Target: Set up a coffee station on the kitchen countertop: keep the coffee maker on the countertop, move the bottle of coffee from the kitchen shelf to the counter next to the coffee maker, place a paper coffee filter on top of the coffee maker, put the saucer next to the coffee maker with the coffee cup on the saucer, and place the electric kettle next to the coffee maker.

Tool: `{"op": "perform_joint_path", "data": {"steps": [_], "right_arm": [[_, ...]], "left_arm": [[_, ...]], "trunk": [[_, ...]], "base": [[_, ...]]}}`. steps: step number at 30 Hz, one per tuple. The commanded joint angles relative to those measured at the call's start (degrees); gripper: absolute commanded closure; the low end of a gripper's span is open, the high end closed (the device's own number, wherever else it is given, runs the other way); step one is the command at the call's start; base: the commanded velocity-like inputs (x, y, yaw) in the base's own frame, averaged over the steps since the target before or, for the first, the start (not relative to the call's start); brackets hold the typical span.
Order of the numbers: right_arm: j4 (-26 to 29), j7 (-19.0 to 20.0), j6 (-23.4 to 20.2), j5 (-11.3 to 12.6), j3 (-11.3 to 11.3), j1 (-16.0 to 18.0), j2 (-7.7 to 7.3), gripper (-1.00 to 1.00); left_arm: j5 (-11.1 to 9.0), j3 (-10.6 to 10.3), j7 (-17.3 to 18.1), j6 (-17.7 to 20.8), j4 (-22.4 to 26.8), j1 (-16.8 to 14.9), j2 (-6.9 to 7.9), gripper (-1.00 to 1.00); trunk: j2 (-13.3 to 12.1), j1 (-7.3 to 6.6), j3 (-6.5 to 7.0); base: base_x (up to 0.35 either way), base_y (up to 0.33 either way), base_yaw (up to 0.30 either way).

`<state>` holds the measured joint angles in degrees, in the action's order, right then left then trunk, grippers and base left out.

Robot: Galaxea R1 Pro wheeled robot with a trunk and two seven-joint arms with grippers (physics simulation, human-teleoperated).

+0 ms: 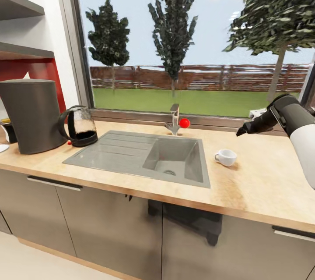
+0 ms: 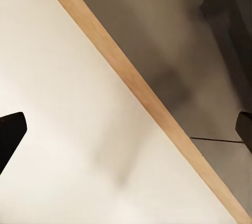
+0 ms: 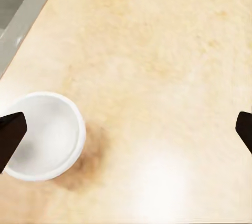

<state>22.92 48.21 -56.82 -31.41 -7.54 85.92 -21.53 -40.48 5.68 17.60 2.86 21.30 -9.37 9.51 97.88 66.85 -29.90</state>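
The dark grey coffee maker [image 1: 33, 113] stands on the wooden countertop [image 1: 262, 179] at the left, with the glass electric kettle [image 1: 81, 126] touching its right side. Right of the sink, a white coffee cup [image 1: 225, 157] sits alone on the counter. My right gripper [image 1: 241, 131] hovers above and just right of the cup. In the right wrist view the right gripper [image 3: 126, 134] is open, and the cup [image 3: 44, 134] lies near one fingertip [image 3: 10, 134]. My left gripper [image 2: 126, 134] is open and empty over the pale floor [image 2: 63, 103]. A white rim [image 1: 2, 148] peeks past the coffee maker.
A grey sink [image 1: 144, 155] with a faucet [image 1: 175, 122] and red knob fills the counter's middle. Wall shelves [image 1: 19, 52] hang at the upper left, over a red panel. A big window runs behind the counter. Grey cabinet doors [image 1: 109, 223] sit below, with a wooden plinth [image 2: 142, 92] at the floor.
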Motion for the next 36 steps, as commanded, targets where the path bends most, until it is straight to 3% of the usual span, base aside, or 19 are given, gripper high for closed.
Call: {"op": "perform_joint_path", "data": {"steps": [1, 17, 36], "right_arm": [[-0.1, 0.4, -0.1, -0.5, -0.2, 0.0, -0.03, -1.0], [-2.8, -0.4, 0.1, -0.4, -0.2, 0.0, 0.99, -1.0], [-3.1, -0.5, 0.1, -0.5, -0.1, -0.1, 1.05, -1.0]], "left_arm": [[-0.5, 0.2, 0.3, 0.3, 0.0, 0.0, -0.02, -1.0], [-0.5, 0.2, 0.4, 0.3, 0.0, 0.0, 0.01, -1.0], [-0.5, 0.2, 0.4, 0.3, 0.0, 0.0, -0.01, -1.0]], "trunk": [[0.0, 0.0, -0.07], [0.0, 0.0, -0.07], [0.0, 0.0, -0.07]], "base": [[0.04, 0.0, 0.0], [0.006, 0.0, 0.0], [0.073, 0.014, 0.0]]}}
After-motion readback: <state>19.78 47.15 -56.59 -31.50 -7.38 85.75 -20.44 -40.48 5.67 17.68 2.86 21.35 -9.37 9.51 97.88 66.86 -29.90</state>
